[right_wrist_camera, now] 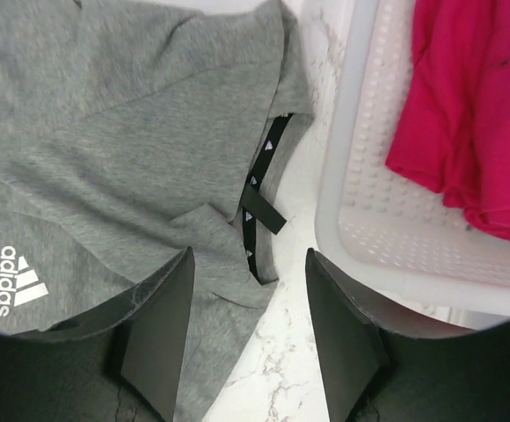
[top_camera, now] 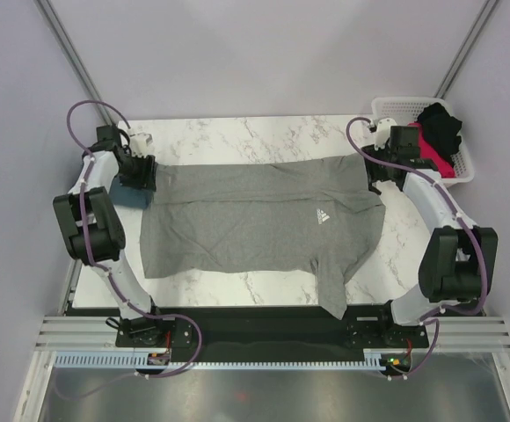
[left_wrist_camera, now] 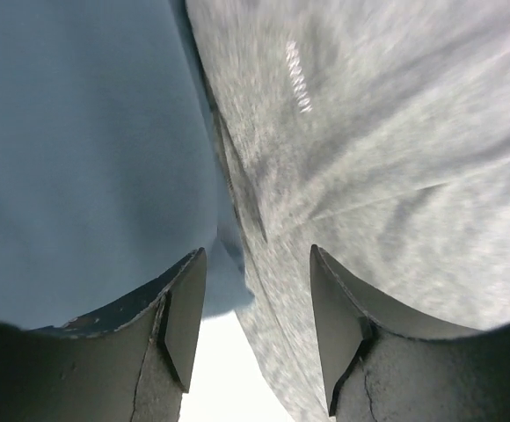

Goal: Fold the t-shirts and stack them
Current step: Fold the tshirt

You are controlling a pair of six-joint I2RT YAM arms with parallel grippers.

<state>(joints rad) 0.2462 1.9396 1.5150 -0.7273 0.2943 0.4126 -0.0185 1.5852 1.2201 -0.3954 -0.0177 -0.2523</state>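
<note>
A heather grey t-shirt (top_camera: 255, 215) with a white chest logo (top_camera: 323, 215) lies spread across the marble table (top_camera: 237, 132). My left gripper (top_camera: 138, 176) is low over its left edge, next to a folded teal-blue shirt (top_camera: 123, 192). In the left wrist view the gripper (left_wrist_camera: 257, 308) is open, with the teal shirt (left_wrist_camera: 79, 149) on the left and the grey shirt (left_wrist_camera: 387, 132) on the right. My right gripper (top_camera: 380, 180) is open over the grey shirt's collar (right_wrist_camera: 259, 189), holding nothing (right_wrist_camera: 248, 308).
A white plastic basket (top_camera: 462, 163) stands at the back right corner, holding a magenta-pink shirt (top_camera: 431, 149) and a black shirt (top_camera: 440, 127). Its wall (right_wrist_camera: 360, 176) is just right of my right fingers. One grey sleeve (top_camera: 334, 299) hangs over the table's front edge.
</note>
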